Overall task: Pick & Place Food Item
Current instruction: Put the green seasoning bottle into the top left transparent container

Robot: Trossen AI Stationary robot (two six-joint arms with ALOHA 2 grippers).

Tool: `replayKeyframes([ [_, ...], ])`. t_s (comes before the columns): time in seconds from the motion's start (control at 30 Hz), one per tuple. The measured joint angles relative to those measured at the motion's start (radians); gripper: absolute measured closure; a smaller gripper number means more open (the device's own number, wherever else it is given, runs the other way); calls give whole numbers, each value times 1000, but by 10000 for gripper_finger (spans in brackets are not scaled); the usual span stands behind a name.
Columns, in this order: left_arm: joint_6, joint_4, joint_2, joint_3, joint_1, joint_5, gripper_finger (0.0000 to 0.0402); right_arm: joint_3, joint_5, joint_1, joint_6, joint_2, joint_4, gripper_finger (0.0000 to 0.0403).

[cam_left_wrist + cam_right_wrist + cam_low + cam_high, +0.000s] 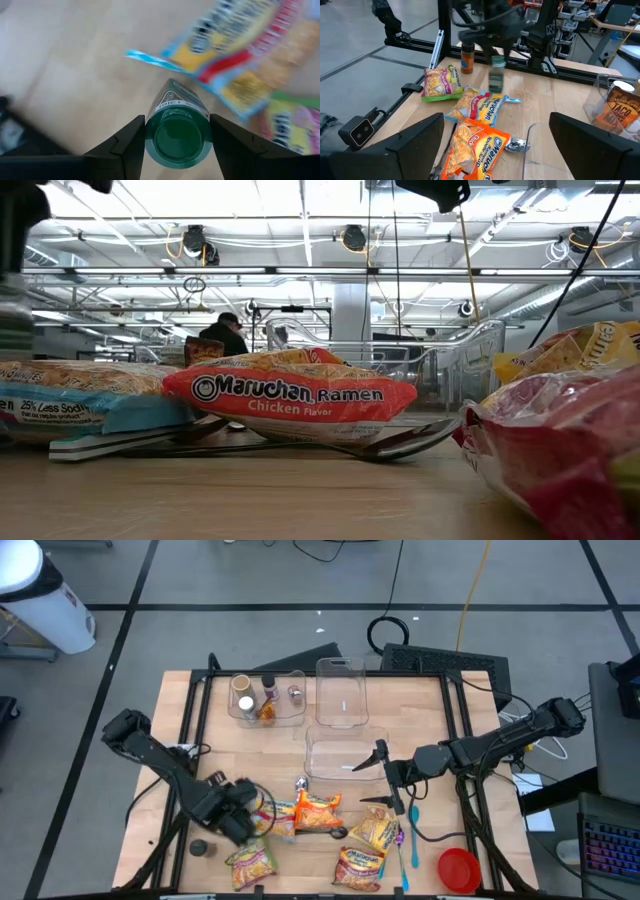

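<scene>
The left tool (177, 145) is gripping a green-capped spice bottle (176, 134), its two dark fingers (131, 142) pressing on either side of the bottle's top, so the jaws are standing partly closed around it. In the right wrist view the bottle (497, 73) is hanging upright below the left arm, clear of the worktop (540, 105), with ramen packets lying under and just ahead of it. In the high view the left tool (234, 801) is sitting over the front left part of the worktop (200, 740), and an orange ramen packet (318, 810) is lying just beside it toward the middle. A yellow-green packet (250, 862) is lying nearer the front edge, close to the left tool, and a small dark-capped spice jar is standing just to its outer side.

The right tool (378, 780) is hovering with its jaws spread wide and gripping nothing. A clear plastic bin (340, 755) is sitting directly beside it toward the centre, and two more ramen packets (372, 835) are lying just in front of it, with a blue spoon (414, 825) alongside. A red bowl (459, 869) is sitting at the front right corner. Farther back, a second clear bin (342, 692) and a tray of spice jars (266, 700) are standing well apart from both tools.

In the low view a Maruchan chicken packet (290, 393) is resting across a metal spoon (400, 444).
</scene>
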Motion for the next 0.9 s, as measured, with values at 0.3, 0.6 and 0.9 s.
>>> replayKeyframes([
  [0.3, 121, -9, -30, 8, 167, -18, 203, 0, 0, 0, 3, 0, 0, 46],
  [0.6, 403, -2, -90, 81, 365, -45, 203, 0, 0, 0, 0, 0, -2, 46],
  [0.9, 682, 32, -133, 193, 549, -69, 203, 0, 0, 0, 0, 0, -8, 46],
])
